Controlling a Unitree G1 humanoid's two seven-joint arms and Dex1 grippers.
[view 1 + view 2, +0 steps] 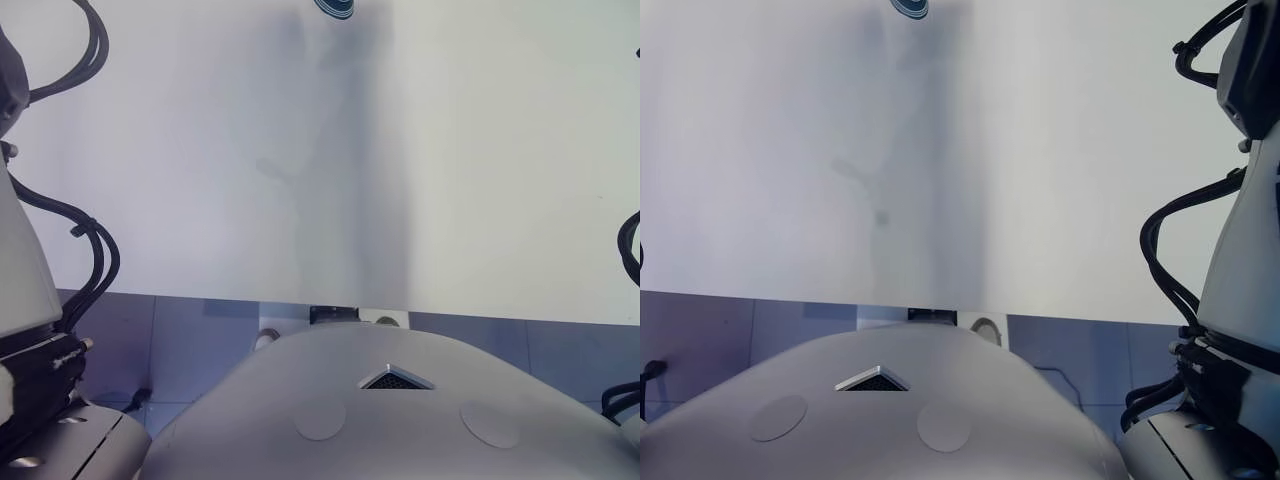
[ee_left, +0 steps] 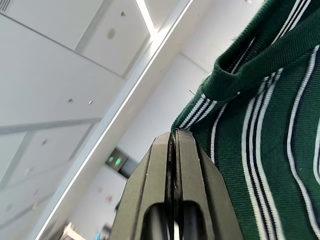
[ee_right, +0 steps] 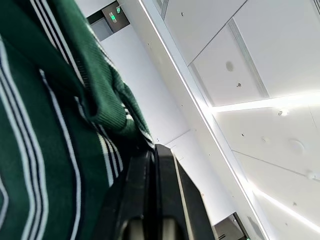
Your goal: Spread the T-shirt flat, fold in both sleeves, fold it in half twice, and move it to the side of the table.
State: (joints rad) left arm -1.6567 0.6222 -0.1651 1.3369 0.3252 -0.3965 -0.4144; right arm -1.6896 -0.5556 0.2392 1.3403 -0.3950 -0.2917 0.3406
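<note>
— Where is the shirt?

— The dark green knit T-shirt with thin white and navy stripes (image 2: 270,125) hangs between my two grippers, off the plain white tabletop (image 1: 480,150).

— How is your left gripper set?

— My left gripper (image 2: 175,137) has its two dark fingers pressed together on the cloth. They pinch a striped edge just beside the ribbed green neckband. Past the fingers, that wrist's camera looks at a white ceiling (image 2: 60,75) with a long light strip (image 2: 150,25) and a small green sign (image 2: 115,161).

— And the right?

— My right gripper (image 3: 152,150) is the same: fingers closed tight, nipping the cloth where a ribbed green band folds over. The striped body of the shirt lies just beside the fingers.

— Does any of it reach the table?

— From my head camera a small striped piece (image 1: 335,8) shows at the very top of the picture. I cannot tell whether it touches the surface.
</note>
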